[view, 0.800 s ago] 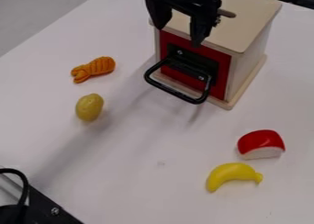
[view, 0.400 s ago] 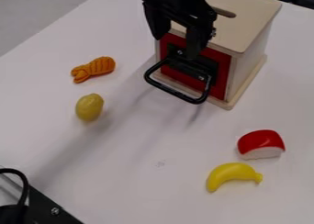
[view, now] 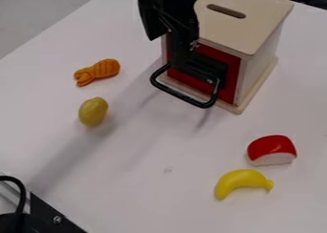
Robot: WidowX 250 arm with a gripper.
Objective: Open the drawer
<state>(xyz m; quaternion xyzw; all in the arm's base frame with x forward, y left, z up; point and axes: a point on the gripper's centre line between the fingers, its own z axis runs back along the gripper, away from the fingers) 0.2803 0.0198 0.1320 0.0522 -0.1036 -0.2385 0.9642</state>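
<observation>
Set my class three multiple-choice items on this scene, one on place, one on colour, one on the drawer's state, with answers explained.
1. Where does the toy banana lie?
A) on the floor
B) beside the red-and-white toy
C) on a plate

2. What colour is the handle?
A) black
B) yellow
C) white

3. How is the red drawer front?
A) lying loose
B) pulled far out
C) closed in the wooden box

Answers:
1. B: the two toys lie close together.
2. A: its protruding loop is plainly black.
3. C: the red panel sits within the box's wooden edges.
</observation>
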